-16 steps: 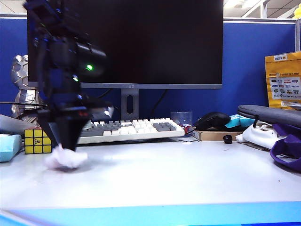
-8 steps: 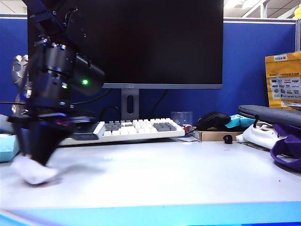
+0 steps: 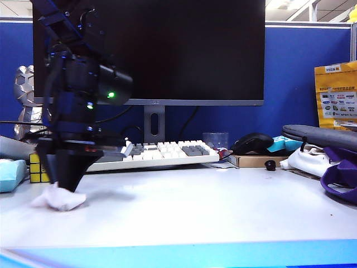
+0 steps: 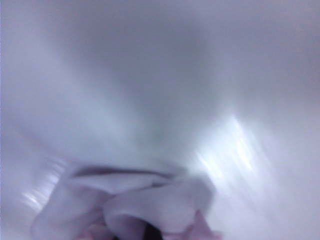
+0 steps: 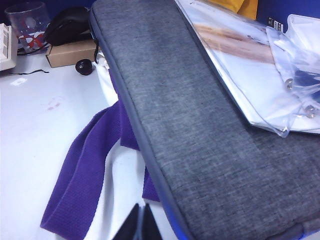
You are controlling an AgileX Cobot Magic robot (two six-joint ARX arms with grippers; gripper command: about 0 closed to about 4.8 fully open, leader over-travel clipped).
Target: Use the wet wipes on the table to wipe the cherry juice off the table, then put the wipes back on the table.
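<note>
Near table (image 3: 223, 212) left edge, left gripper (image 3: 66, 190) clamping wet wipes (image 3: 58, 199)

Exterior camera looks low across the table (image 3: 223, 212); both wrist cameras hover close above it.

Behind my left tool stands a black monitor (image 3: 167, 50), its keyboard (image 3: 162, 153) just beyond and to the right. A Rubik's cube (image 3: 35, 169) sits close behind it — a pale blue block (image 3: 11, 174) further left. Under my right tool lie a grey sleeve (image 5: 200, 125) and purple straps (image 5: 80, 185) — mouse (image 5: 70, 25) beyond.
</note>
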